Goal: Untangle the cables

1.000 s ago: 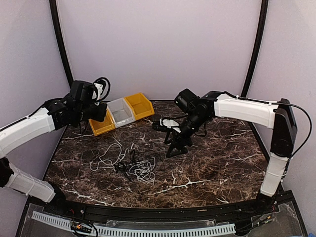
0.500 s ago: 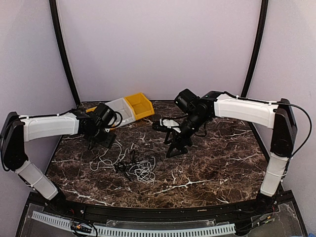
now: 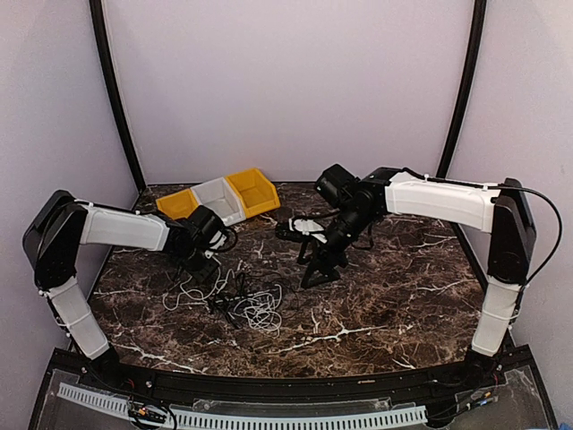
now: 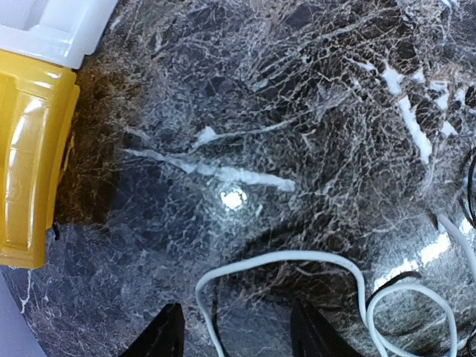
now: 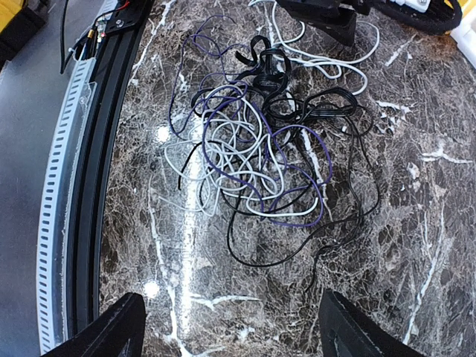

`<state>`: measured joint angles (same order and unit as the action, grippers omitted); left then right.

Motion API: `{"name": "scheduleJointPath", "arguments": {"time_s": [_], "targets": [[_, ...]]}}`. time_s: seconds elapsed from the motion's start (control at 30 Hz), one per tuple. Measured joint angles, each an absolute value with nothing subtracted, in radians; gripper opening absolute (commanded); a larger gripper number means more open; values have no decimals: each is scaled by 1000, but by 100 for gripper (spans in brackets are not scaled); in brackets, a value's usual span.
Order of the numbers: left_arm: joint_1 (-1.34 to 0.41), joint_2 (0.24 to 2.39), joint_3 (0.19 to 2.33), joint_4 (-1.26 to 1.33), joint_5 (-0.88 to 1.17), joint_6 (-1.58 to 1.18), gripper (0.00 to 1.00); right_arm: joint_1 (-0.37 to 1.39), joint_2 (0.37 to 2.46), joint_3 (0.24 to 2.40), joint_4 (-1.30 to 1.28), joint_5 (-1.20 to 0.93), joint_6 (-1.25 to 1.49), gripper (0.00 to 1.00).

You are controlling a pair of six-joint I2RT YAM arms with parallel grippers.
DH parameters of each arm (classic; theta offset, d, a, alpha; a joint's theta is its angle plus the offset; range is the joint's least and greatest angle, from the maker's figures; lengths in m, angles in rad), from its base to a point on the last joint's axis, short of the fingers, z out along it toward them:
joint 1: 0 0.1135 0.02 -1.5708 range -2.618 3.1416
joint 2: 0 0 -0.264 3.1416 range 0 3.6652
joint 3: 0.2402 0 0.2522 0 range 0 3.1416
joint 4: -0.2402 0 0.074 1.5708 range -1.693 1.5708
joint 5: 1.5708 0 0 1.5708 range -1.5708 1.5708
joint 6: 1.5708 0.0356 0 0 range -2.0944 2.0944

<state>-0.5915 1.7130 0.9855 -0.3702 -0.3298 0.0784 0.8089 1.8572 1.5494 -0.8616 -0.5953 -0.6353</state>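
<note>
So the tangle of thin white, grey, black and purple cables (image 5: pixel 256 141) sits on the dark marbled worktop (image 3: pixel 394 305), over towards the left. Left arm lies stretched low from the left wall, the left claw (image 4: pixel 238 335) pointing down at a slant at the tangle's far edge near a yellow plastic bin (image 4: pixel 30 149), fingers apart, a white strand looping between them, nothing pinched. Right arm reaches in from the right, wrist bent down, the right claw (image 5: pixel 230 331) spread wide and empty, angled at the tangle.

Yellow bin (image 4: pixel 26 156) cut at left edge, white cable (image 4: pixel 297 253) running off bottom edge.
</note>
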Motion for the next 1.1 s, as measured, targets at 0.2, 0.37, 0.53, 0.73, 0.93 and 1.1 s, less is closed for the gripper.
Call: {"name": "scheduleJointPath", "arguments": {"time_s": [0.2,0.37,0.53,0.73,0.93,1.1], "targets": [[-591,1755,1000,-315,-332,159,22,809,1858,1549,-862,-596,-636,82],[-591,1779,1000,-262,-337,200,2,809,1861,1549,-861,-599,-635,82],[-591,1769,1000,-258,-369,205,0,809,1864,1549,-862,-603,-636,82],[-591,1605,1026,-321,-420,187,0,809,1866,1547,-862,-604,-636,81],[-591,1402,1071,-332,-445,159,0,810,1876,1547,-862,-606,-636,81],[-591,1356,1061,-354,-422,88,43,811,1877,1547,-862,-606,-636,81]]}}
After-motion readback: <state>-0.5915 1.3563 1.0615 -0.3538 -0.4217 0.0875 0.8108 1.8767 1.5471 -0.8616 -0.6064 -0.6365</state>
